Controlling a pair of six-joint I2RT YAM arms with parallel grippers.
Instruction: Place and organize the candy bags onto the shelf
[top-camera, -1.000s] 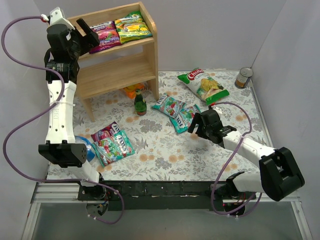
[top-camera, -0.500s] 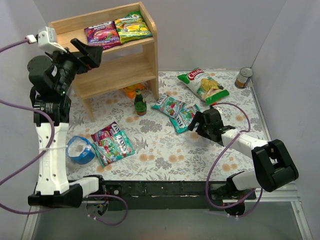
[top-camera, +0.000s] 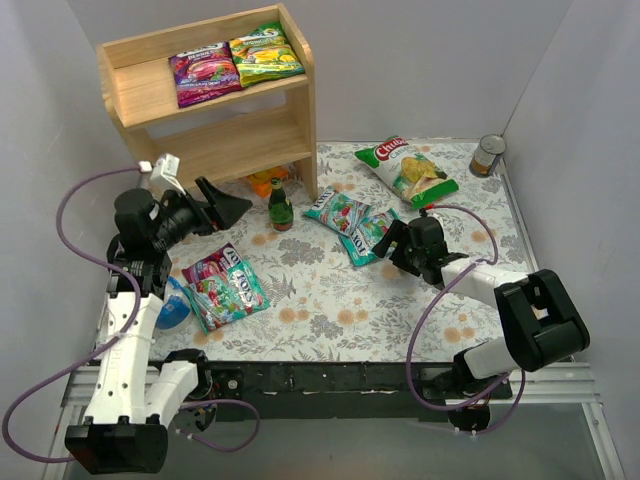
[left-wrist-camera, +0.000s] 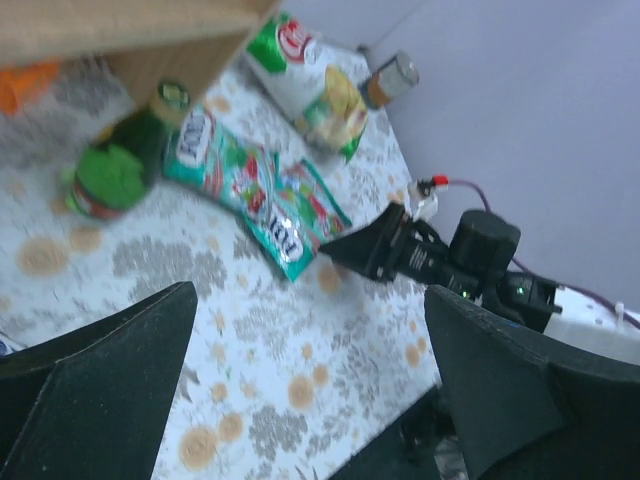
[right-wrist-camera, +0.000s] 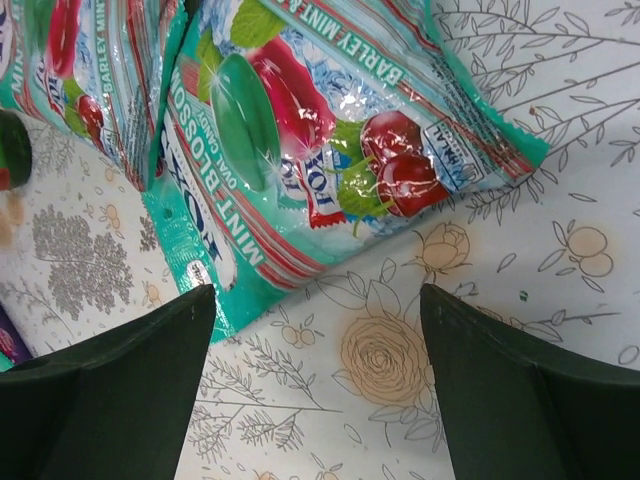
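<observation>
The wooden shelf (top-camera: 230, 140) stands at the back left. A magenta candy bag (top-camera: 203, 73) and a yellow-green one (top-camera: 264, 54) lie on its top tier. Two teal bags (top-camera: 338, 211) (top-camera: 366, 234) lie overlapping mid-table. A magenta bag (top-camera: 210, 266) and a teal bag (top-camera: 230, 295) lie at the front left. My right gripper (top-camera: 395, 243) is open and empty, low at the edge of the nearer teal bag (right-wrist-camera: 310, 150), its jaws just short of it (right-wrist-camera: 315, 330). My left gripper (top-camera: 225, 205) is open and empty in front of the shelf, above the table (left-wrist-camera: 310, 330).
A white-and-green chip bag (top-camera: 406, 170) and a tin can (top-camera: 488, 155) sit at the back right. A green bottle (top-camera: 280, 207) stands by the shelf's right panel, with orange items (top-camera: 268, 182) under the shelf. A blue tape roll (top-camera: 172, 305) lies at the left edge.
My left arm has swung down from the shelf's top tier to well above the table in front of the shelf, still open. My right gripper has edged slightly toward the teal bags.
</observation>
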